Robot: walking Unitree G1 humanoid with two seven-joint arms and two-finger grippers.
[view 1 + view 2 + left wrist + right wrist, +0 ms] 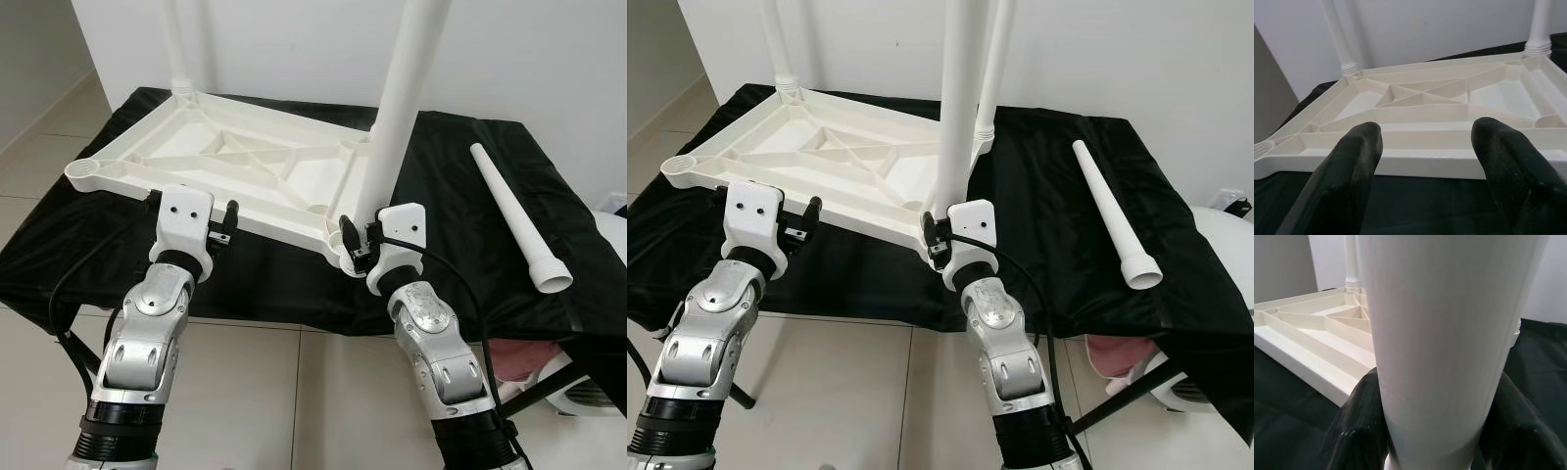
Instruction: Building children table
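A white plastic tabletop point(225, 162) lies upside down on a black-draped table point(460, 264). Upright legs stand in its two far corners, one at the back left point(176, 49). A third white leg point(392, 127) stands in the near right corner socket, with my right gripper point(355, 240) shut on its base; the black fingers point(1359, 426) hug the leg point(1444, 333) on both sides. My left gripper point(227, 223) is open just in front of the tabletop's near edge point(1415, 164), holding nothing. The near left corner socket point(86, 173) is empty. A loose leg point(514, 211) lies on the cloth to the right.
A white wall stands close behind the table. Tiled floor lies in front and to the left. A white rounded object point(1220, 255) and something pink point(1112, 354) sit low at the right, beside a black stand leg point(1127, 397).
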